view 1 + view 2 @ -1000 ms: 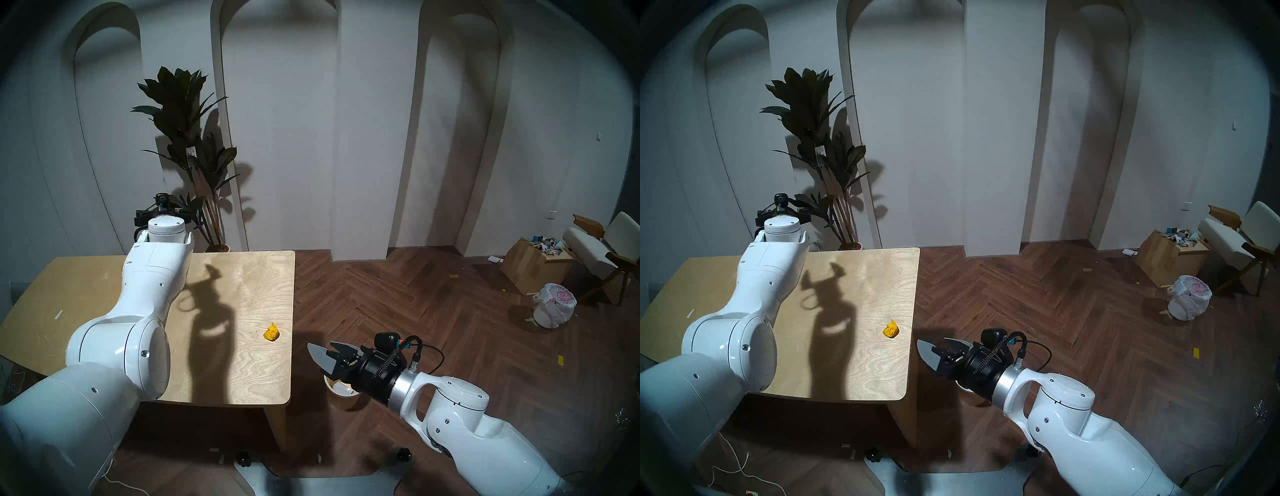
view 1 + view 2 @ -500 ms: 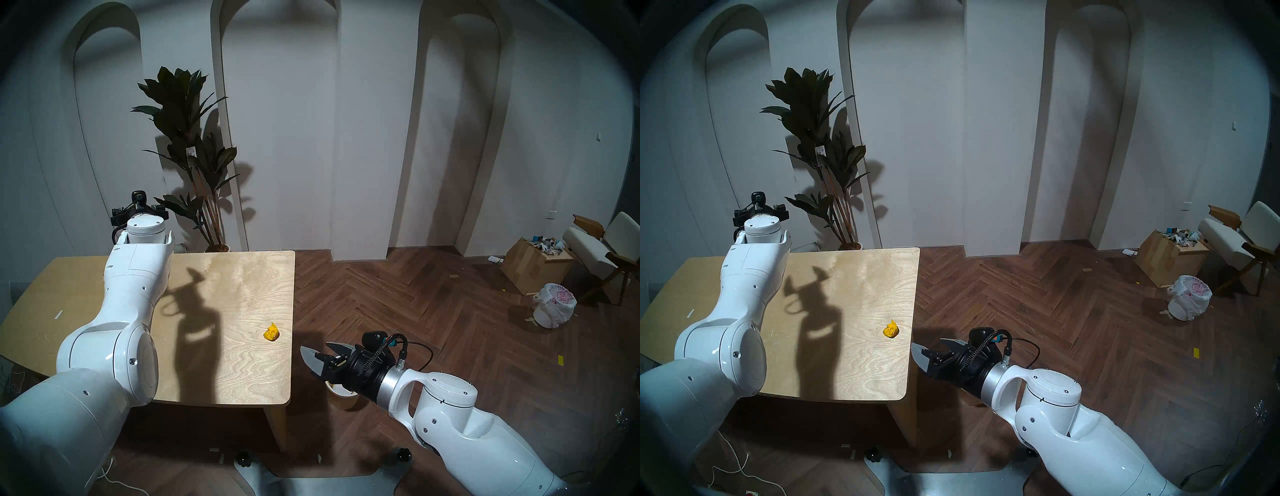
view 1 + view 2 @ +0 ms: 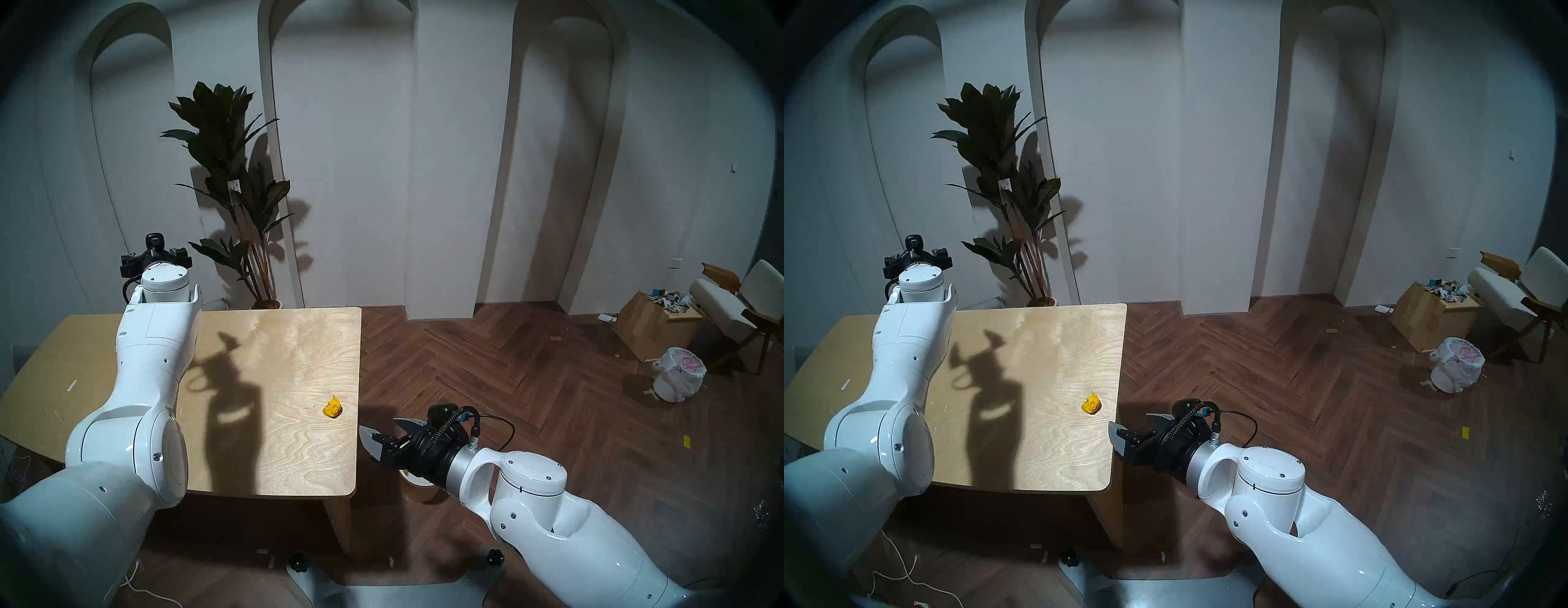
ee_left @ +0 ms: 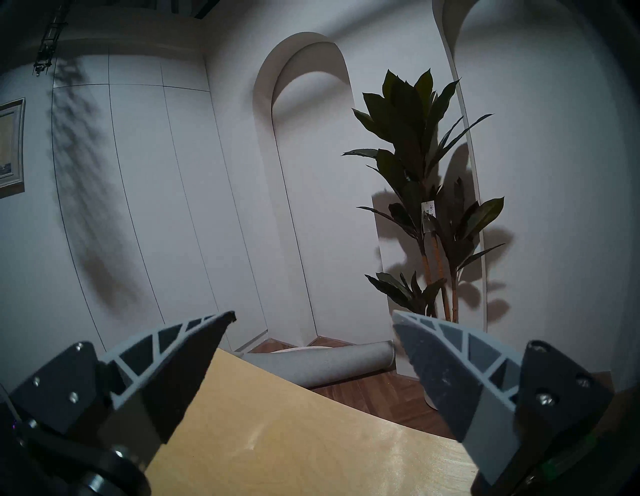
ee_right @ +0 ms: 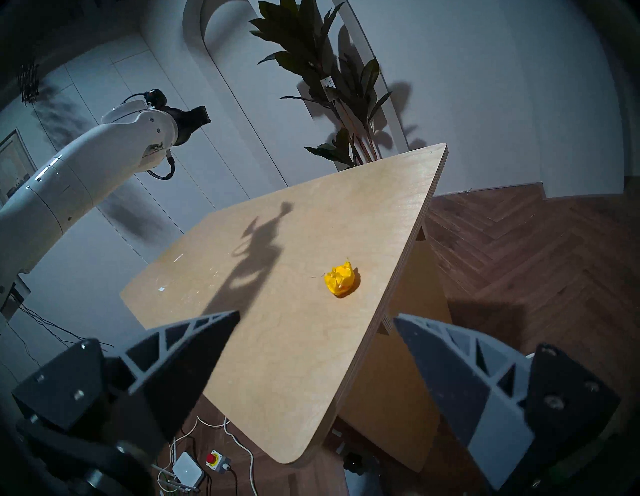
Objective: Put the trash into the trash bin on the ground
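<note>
Grey ribbed fingers [image 5: 194,346] of the right gripper [image 5: 317,317] stand wide apart with nothing between them, framing the near right corner of the plywood table [image 5: 277,363]. In the right wrist view the yellow crumpled scrap [image 5: 342,279] lies on the tabletop at about twelve o'clock from the gripper, near the table's right edge and apart from both fingers. From the head view the right gripper [image 3: 384,437] hangs off the table's right side over the floor, pointing toward the edge, with the scrap [image 3: 332,408] at roughly ten o'clock from it. The cream trash bin [image 3: 418,488] stands on the floor directly under the right wrist, at about five o'clock from the fingertips, largely hidden by it; its contents cannot be made out.

The left gripper [image 4: 311,315] is also spread open and empty, held above the far left part of the table [image 4: 311,433], facing the wall, with a potted plant [image 4: 422,173] at one o'clock and a rolled grey mat [image 4: 329,360] on the floor beyond the table edge.
</note>
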`<action>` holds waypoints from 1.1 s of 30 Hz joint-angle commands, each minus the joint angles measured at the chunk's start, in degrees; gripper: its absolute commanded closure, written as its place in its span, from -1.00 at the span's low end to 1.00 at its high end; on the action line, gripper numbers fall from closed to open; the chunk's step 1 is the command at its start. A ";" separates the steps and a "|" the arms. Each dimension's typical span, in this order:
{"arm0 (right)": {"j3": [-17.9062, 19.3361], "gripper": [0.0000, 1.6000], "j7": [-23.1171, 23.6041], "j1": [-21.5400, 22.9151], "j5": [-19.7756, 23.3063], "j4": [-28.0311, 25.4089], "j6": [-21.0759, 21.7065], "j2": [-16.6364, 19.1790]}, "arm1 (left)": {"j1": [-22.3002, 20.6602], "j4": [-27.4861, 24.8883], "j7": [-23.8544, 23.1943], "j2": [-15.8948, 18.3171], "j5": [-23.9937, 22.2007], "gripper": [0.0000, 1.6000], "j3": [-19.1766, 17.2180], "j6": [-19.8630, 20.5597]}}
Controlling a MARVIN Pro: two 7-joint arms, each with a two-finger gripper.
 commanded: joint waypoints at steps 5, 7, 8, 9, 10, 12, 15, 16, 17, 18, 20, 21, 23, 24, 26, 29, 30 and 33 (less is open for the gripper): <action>-3.29 -1.00 -3.17 3.73 -4.31 0.03 0.88 -2.59 | 2.63 -4.38 -0.46 0.38 0.02 -1.00 -0.41 -0.34; -3.77 -1.00 -3.56 4.04 -4.79 0.11 1.05 -2.83 | 2.99 -4.62 -0.50 0.38 0.02 -1.00 -0.49 -0.34; -4.18 -1.00 -3.90 4.33 -5.22 0.18 1.22 -3.08 | 3.33 -4.89 -0.56 0.38 0.02 -1.00 -0.56 -0.35; -4.91 -1.00 -4.49 4.84 -5.96 0.35 1.51 -3.49 | 3.90 -5.35 -0.66 0.39 0.02 -1.00 -0.69 -0.36; -4.91 -1.00 -4.49 4.84 -5.96 0.35 1.51 -3.49 | 3.90 -5.35 -0.66 0.39 0.02 -1.00 -0.69 -0.36; -5.96 -1.00 -5.37 5.56 -7.05 0.68 1.92 -4.06 | 4.70 -6.00 -0.87 0.42 0.01 -1.00 -0.88 -0.37; -6.77 -1.00 -6.08 6.14 -7.91 1.02 2.26 -4.52 | 5.36 -6.56 -1.07 0.44 0.00 -1.00 -1.05 -0.39; -7.03 -1.00 -6.35 6.35 -8.21 1.18 2.35 -4.70 | 5.59 -6.72 -1.13 0.44 0.00 -1.00 -1.12 -0.38; -7.42 -1.00 -6.73 6.66 -8.65 1.40 2.53 -4.94 | 5.92 -7.02 -1.25 0.44 0.00 -1.00 -1.20 -0.39; -8.08 -1.00 -7.45 7.24 -9.48 1.85 2.84 -5.35 | 6.53 -7.57 -1.44 0.44 0.00 -1.00 -1.33 -0.40; -8.34 -1.00 -7.75 7.49 -9.79 2.06 2.97 -5.54 | 6.78 -7.78 -1.53 0.43 0.00 -1.00 -1.39 -0.41; -8.64 -1.00 -8.12 7.81 -10.19 2.34 3.15 -5.76 | 7.11 -8.02 -1.67 0.38 -0.01 -1.00 -1.43 -0.41; -9.21 -1.00 -8.85 8.47 -10.99 2.89 3.48 -6.20 | 7.75 -8.61 -1.91 0.34 0.00 -1.00 -1.54 -0.43; -9.41 -1.00 -9.13 8.75 -11.29 3.10 3.60 -6.39 | 8.00 -8.86 -2.01 0.34 -0.01 -1.00 -1.60 -0.44; -10.04 -1.00 -10.12 9.82 -12.35 3.83 3.98 -7.09 | 8.84 -9.77 -2.35 0.36 -0.01 -1.00 -1.76 -0.47; -10.66 -1.00 -11.03 10.77 -13.30 4.52 4.40 -7.74 | 9.62 -10.64 -2.68 0.37 -0.02 -1.00 -1.91 -0.50; -10.92 -1.00 -11.38 11.11 -13.67 4.78 4.56 -7.98 | 9.91 -10.99 -2.80 0.37 -0.02 -1.00 -1.97 -0.51; -11.58 -1.00 -12.27 11.99 -14.63 5.46 4.97 -8.60 | 10.68 -11.95 -3.14 0.38 -0.02 -1.00 -2.12 -0.54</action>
